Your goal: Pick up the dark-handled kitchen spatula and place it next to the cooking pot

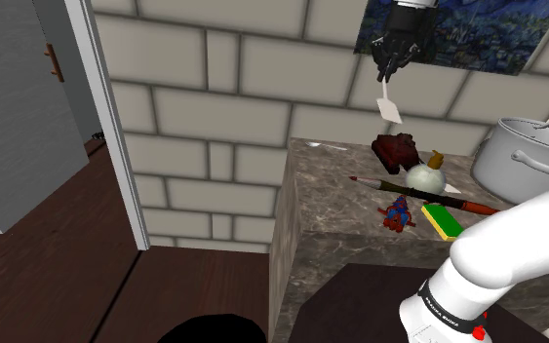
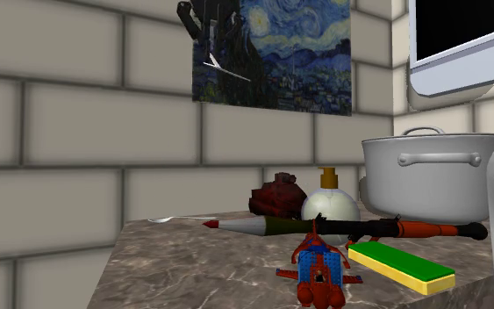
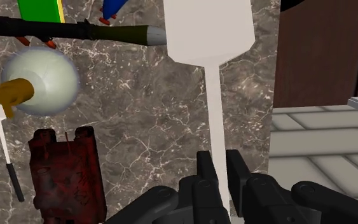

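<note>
Fingers (image 3: pixel 204 168) clamped on white spatula (image 3: pixel 209 32) shaft, blade outward, high over counter (image 3: pixel 152 127), before painting (image 2: pixel 297 53). Dark-handled spatula (image 3: pixel 4 143) flat on counter beside dark-red block (image 3: pixel 66 172), close to pot (image 1: pixel 526 161).

Pale block wall (image 1: pixel 214 88) behind, a starry-night painting (image 2: pixel 297 53) on it, marbled counter (image 1: pixel 326 185) below, dark wooden floor (image 1: pixel 58 253), white door frame (image 1: pixel 119 146).

Your three views were evenly and softly lit; the source of the light could not be told. The marble counter (image 1: pixel 331 195) read moderately bright and the wooden floor (image 1: pixel 58 263) dim. The pot (image 2: pixel 429 184) carried a soft sheen. Shadow beneath the toy figure (image 2: pixel 319 268) was faint. In the wrist view, the round bottle (image 3: pixel 44 79) showed a pale halo.
</note>
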